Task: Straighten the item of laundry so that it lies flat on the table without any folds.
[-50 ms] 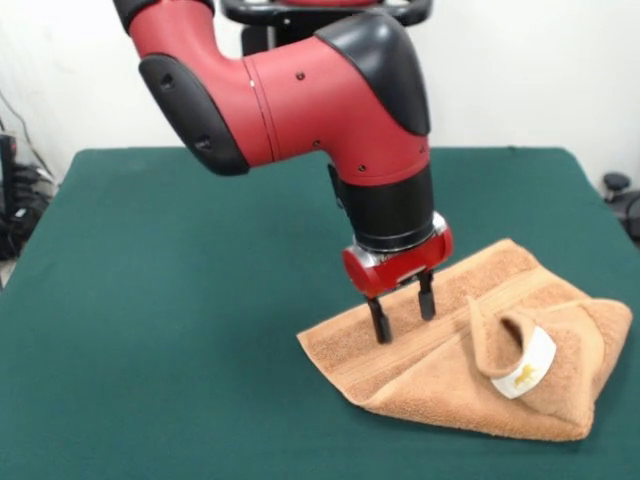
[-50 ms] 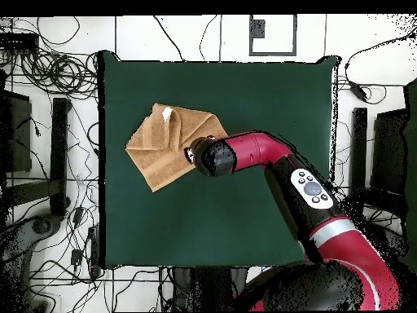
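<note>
Tan towel [image 1: 480, 355] lies folded, pincer [image 1: 402, 315] open over its corner.

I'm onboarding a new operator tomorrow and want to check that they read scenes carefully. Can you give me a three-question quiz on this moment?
1. True or false: the towel already lies flat with no folds.
2. Where is the tool in the front view? A) above bare table, far from the towel; B) over the towel's left part, fingers spread; C) shut on the white label.
3. Fill in: in the front view, the white label sits on a flap folded over the towel's ____ side.

Key: 1 false, it is folded over itself. 2 B. 3 right.
</note>
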`<action>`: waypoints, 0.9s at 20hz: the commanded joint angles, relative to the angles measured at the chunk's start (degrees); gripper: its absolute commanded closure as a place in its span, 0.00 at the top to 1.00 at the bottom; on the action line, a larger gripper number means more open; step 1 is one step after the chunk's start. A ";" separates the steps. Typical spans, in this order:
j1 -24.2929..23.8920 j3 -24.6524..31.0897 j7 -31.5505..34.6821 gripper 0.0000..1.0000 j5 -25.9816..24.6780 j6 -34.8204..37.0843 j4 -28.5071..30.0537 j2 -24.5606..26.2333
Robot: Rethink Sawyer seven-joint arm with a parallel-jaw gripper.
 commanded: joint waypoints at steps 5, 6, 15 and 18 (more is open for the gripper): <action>0.73 2.32 -10.80 1.00 -6.98 -4.23 2.56 3.86; 0.69 2.19 -10.80 1.00 -7.45 -4.58 2.50 4.17; 0.85 0.63 -10.61 1.00 -9.85 -5.79 2.42 5.64; 1.18 -0.21 -10.11 1.00 -10.82 -6.43 2.53 5.93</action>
